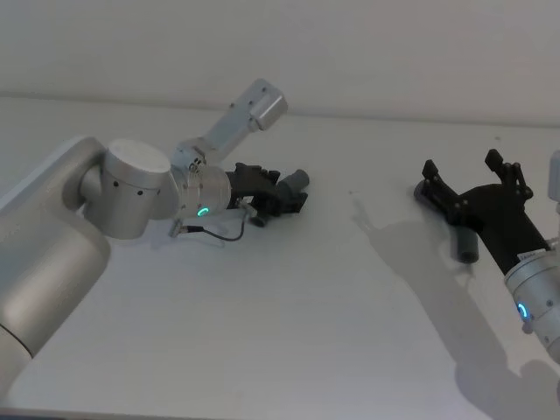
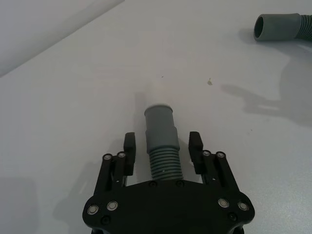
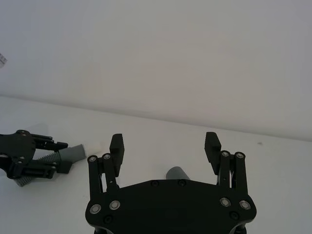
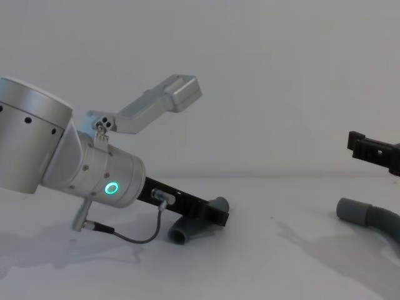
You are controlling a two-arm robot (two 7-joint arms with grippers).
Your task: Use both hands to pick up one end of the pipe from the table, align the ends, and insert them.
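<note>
Your left gripper [image 2: 162,145] is down at the white counter [image 1: 289,341], jaws parted around the short pipe [image 2: 164,165]. The ribbed hose runs between the two fingers [image 2: 129,146] with a gap on either side, so nothing is clamped. The pipe's smooth grey cuff [image 2: 160,124] sticks out just past the fingertips. In the head view the left arm reaches in from 8 o'clock and that cuff points toward 2 o'clock. In the chest view the pipe's far end [image 4: 182,235] shows under the gripper, close to the counter, and a green ring [image 4: 111,187] glows on the silver wrist.

Your right gripper [image 3: 164,144] hovers over the longer pipe [image 4: 375,220], jaws spread wide and holding nothing. In the head view this arm comes in from 4 o'clock with the jaws aimed toward 11 o'clock. The chest view shows clear space between the gripper and the pipe lying on the counter below it. The pipe's socket cuff [image 2: 275,27] turns its hollow mouth toward the left wrist camera, and the ribbed hose curves away behind it.

In the head view the longer pipe lies at 3 o'clock from the short one. The two are well apart, bare counter lies between them, and their ends are not joined. Both arms cast soft shadows on the counter.
</note>
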